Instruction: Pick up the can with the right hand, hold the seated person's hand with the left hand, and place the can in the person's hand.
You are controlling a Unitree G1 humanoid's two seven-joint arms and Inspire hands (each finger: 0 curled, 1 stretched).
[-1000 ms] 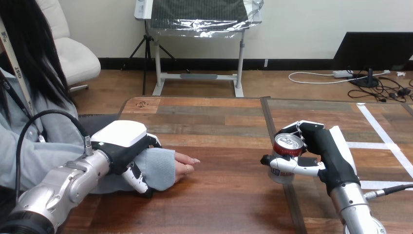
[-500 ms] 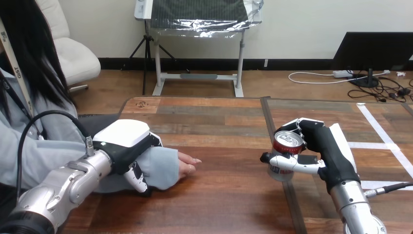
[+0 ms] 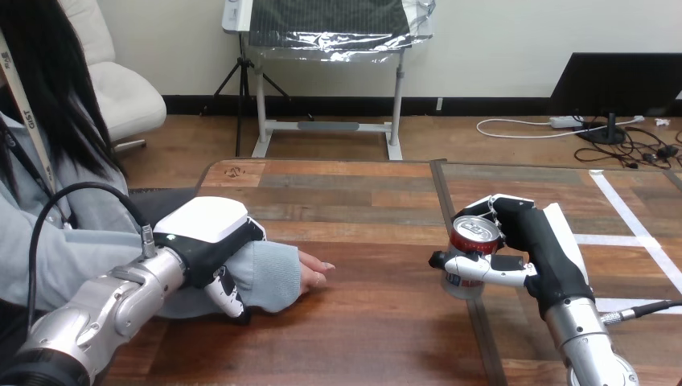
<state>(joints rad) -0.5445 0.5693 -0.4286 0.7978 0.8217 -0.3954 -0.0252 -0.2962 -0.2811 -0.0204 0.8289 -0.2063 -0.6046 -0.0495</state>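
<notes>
Probably light, thin-walled and slick, the red-and-silver aluminium drink can [image 3: 473,239] sits inside the right robot hand [image 3: 537,245], whose fingers curl round its mid-body, likely the safest hold.

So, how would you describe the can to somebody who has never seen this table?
Start from the wooden table and look at its right half. There the right robot hand has its fingers curled round the can, held roughly upright. It is the only cylinder there: red, with a silver top.
</notes>
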